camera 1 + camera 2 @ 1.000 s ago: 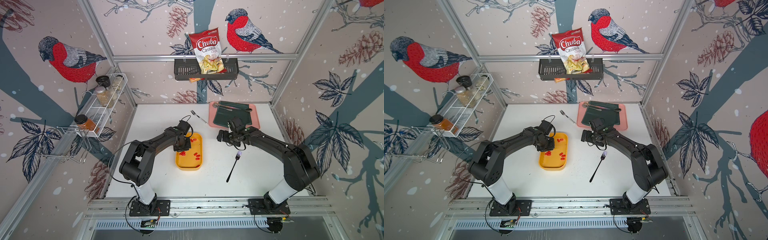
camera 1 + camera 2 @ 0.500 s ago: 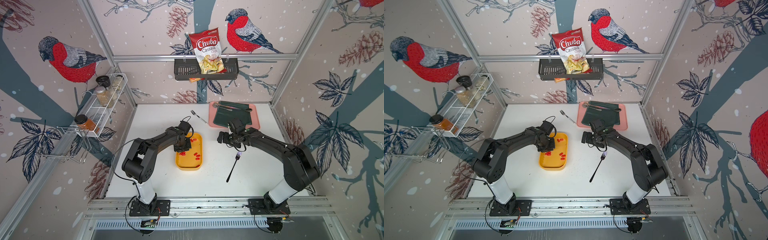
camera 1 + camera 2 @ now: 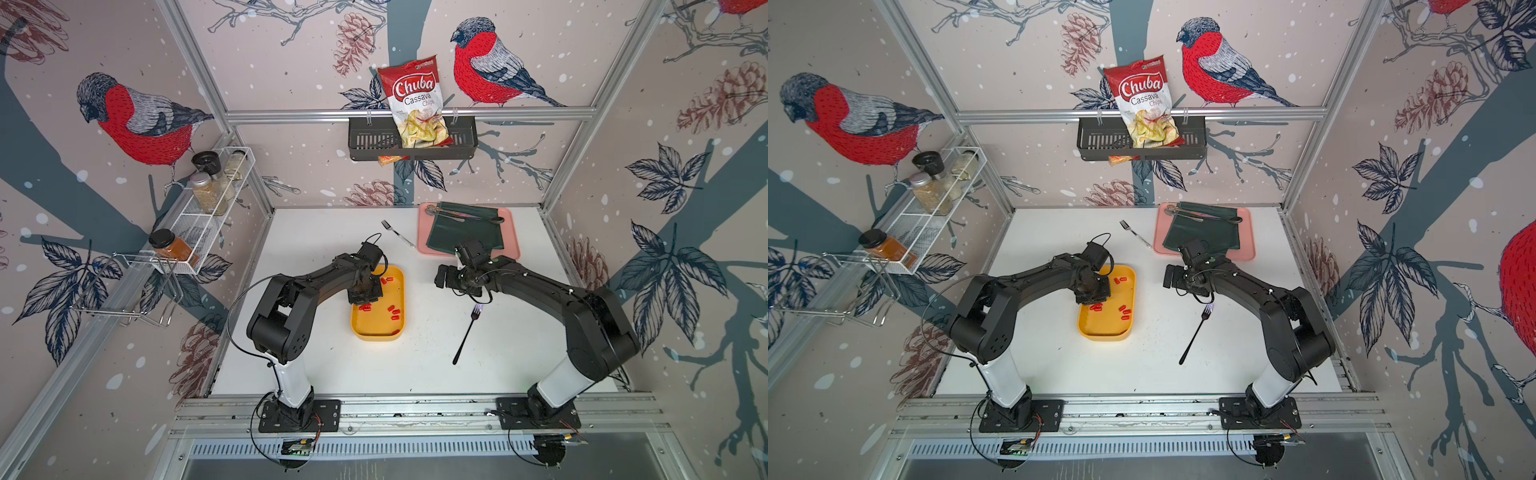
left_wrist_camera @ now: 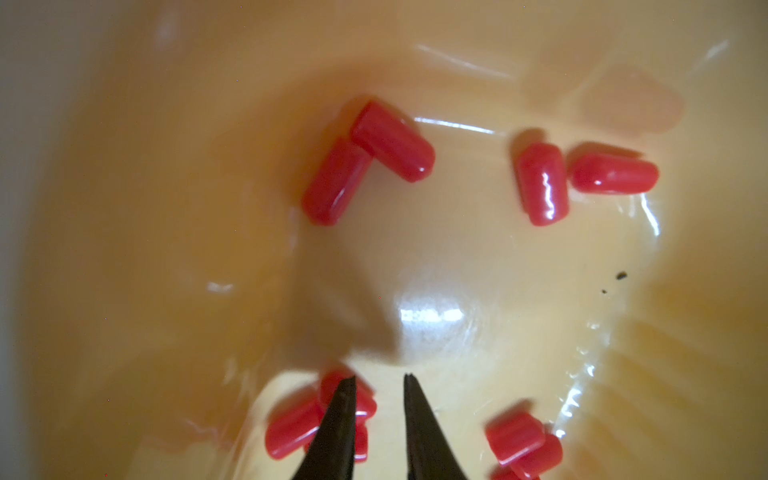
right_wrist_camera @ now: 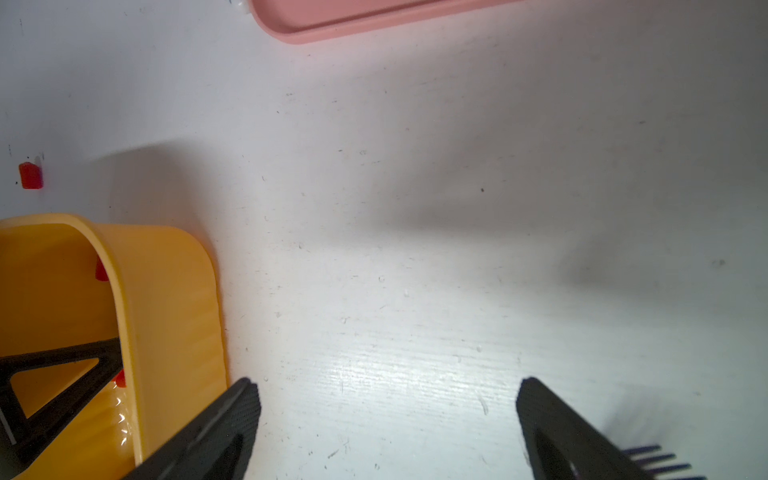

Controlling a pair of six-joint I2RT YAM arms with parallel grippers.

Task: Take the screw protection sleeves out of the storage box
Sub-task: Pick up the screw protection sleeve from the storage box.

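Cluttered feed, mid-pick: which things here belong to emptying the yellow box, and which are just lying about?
Job: screw protection sleeves, storage box, left gripper reaching into the box.
Lying about: black fork, silver fork, pink tray, green cloth, chips bag, spice jars.

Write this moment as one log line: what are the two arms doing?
left gripper: slightly open, among screw protection sleeves in storage box | right gripper: open, empty, over table

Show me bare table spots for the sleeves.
Free: the table strip between the storage box and the black fork; the broad stretch between the box and the front rail. Crowded: inside the box around the left gripper; by the silver fork and pink tray.
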